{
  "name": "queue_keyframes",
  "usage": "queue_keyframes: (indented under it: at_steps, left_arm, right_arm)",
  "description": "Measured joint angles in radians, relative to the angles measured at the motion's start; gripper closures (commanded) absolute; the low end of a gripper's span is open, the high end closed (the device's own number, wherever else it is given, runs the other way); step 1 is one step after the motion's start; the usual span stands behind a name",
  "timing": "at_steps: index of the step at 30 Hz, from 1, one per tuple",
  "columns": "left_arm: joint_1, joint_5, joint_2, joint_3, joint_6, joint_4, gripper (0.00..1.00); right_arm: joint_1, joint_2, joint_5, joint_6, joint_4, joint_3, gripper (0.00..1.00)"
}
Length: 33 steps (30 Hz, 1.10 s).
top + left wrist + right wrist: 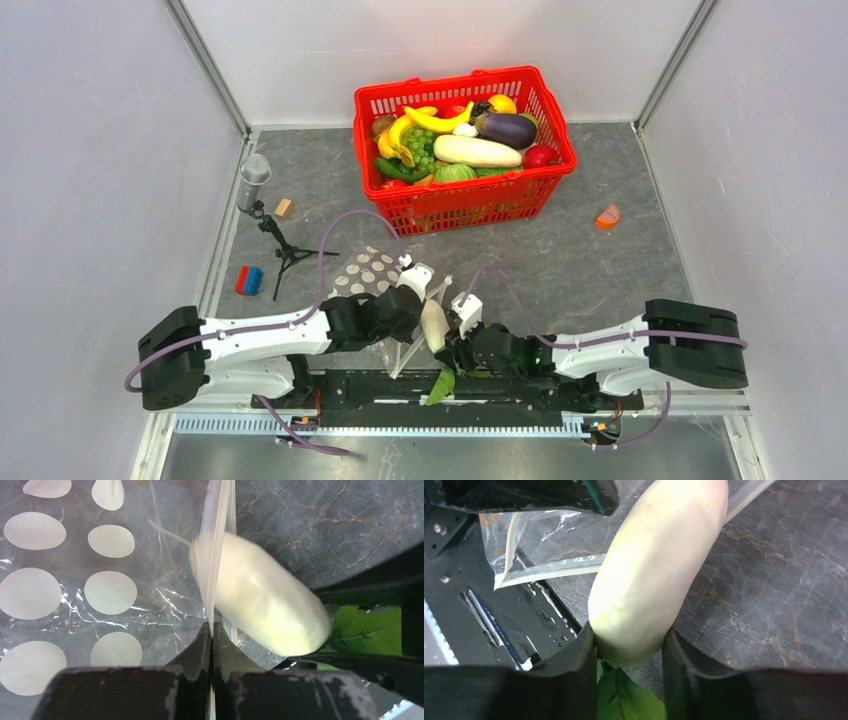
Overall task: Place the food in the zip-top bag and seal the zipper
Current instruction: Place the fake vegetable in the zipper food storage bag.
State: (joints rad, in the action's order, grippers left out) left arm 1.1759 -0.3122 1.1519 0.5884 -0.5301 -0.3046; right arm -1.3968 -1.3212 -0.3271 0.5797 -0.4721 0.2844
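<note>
Early going: the left tool point(212, 630) pinches the zipper point(216, 545) of the zip-top bag point(100, 595) above the worktop point(620, 270), the right tool point(629, 650) clamps the white radish point(659, 570), tip at the bag's mouth, other food sits in the red basket point(460, 200), and sealing is not yet done.
</note>
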Motion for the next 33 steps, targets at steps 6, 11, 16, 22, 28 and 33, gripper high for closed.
queue_keyframes:
  at_steps: [6, 11, 16, 22, 28, 33]
  left_arm:
    - [0.000, 0.004, -0.048, -0.006, 0.001, -0.013, 0.98]
    - [-0.001, 0.010, -0.084, 0.034, 0.021, -0.095, 0.98]
    - [-0.001, 0.019, -0.101, 0.100, 0.049, -0.150, 0.98]
    - [0.000, 0.044, -0.137, 0.144, 0.052, -0.121, 0.98]
    - [0.015, 0.139, -0.098, 0.164, 0.113, -0.097, 0.98]
    - [0.019, 0.183, -0.118, 0.161, 0.122, -0.064, 0.98]
  right_arm:
    - [0.022, 0.104, 0.058, -0.071, 0.001, -0.018, 0.77]
    - [0.128, 0.102, 0.227, -0.078, 0.142, 0.090, 0.74]
    - [0.248, 0.101, 0.422, -0.040, 0.231, 0.153, 0.74]
    - [0.285, 0.065, 0.620, -0.024, 0.280, 0.224, 0.69]
    - [0.338, 0.061, 0.702, 0.009, 0.293, 0.256, 0.69]
    - [0.404, 0.067, 0.692, 0.025, 0.324, 0.256, 0.52]
